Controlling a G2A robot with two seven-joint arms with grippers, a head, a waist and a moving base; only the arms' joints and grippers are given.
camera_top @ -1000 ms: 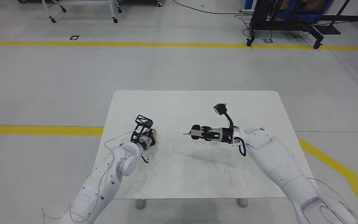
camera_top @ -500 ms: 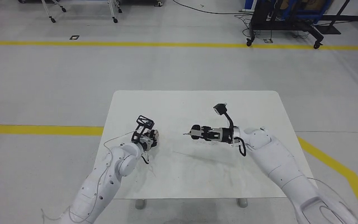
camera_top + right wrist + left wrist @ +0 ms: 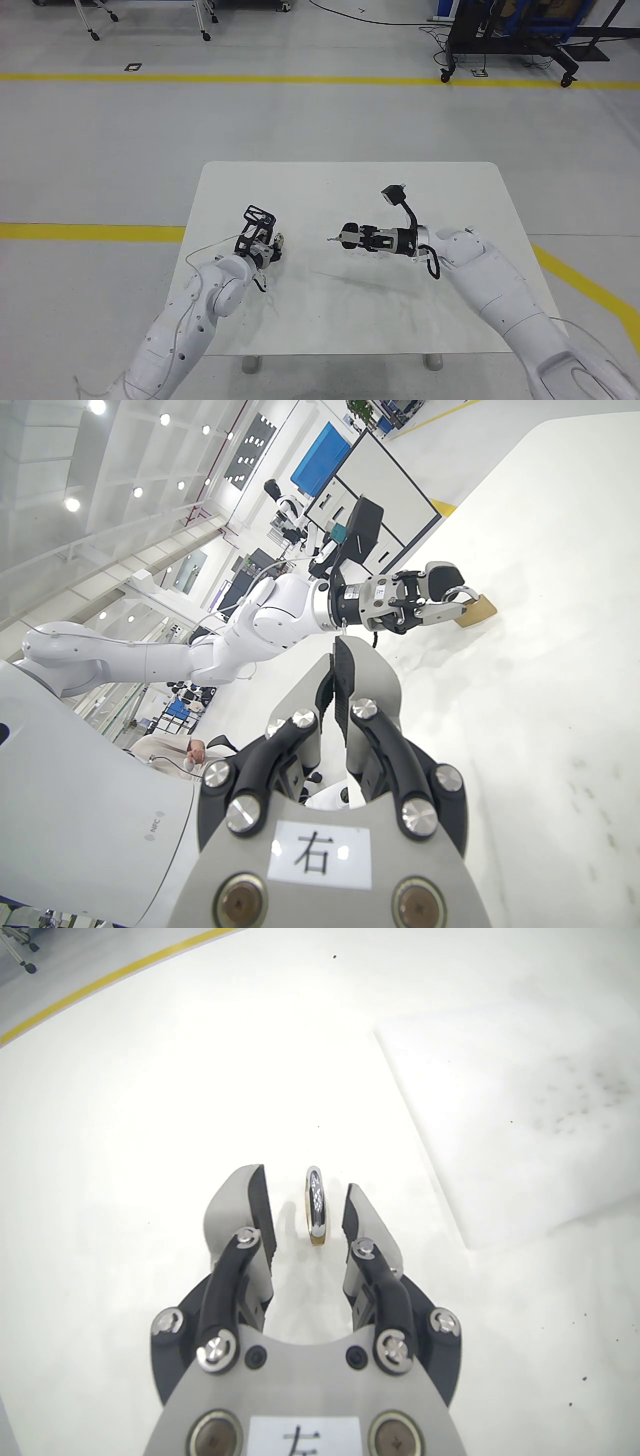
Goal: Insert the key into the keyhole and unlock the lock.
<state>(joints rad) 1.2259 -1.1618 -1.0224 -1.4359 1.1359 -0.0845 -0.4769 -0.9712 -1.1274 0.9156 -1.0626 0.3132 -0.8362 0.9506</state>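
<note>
Right wrist view, nearest first: right hand [image 3: 340,652] clenched, a thin silver key [image 3: 330,239] apparently pinched at its tips. Beyond, on the white counter [image 3: 525,710], a brass padlock with steel shackle [image 3: 477,610] stands between the released fingers of the left hand [image 3: 452,597], untouched. Judged: lock heavy, rigid and smooth, so grip the body's flat faces. Count: one key, one lock.

Top camera looks down at the table [image 3: 400,190] from high; close wrist cameras face 1 and 9 o'clock, sharing the lock [image 3: 316,1208]
</note>
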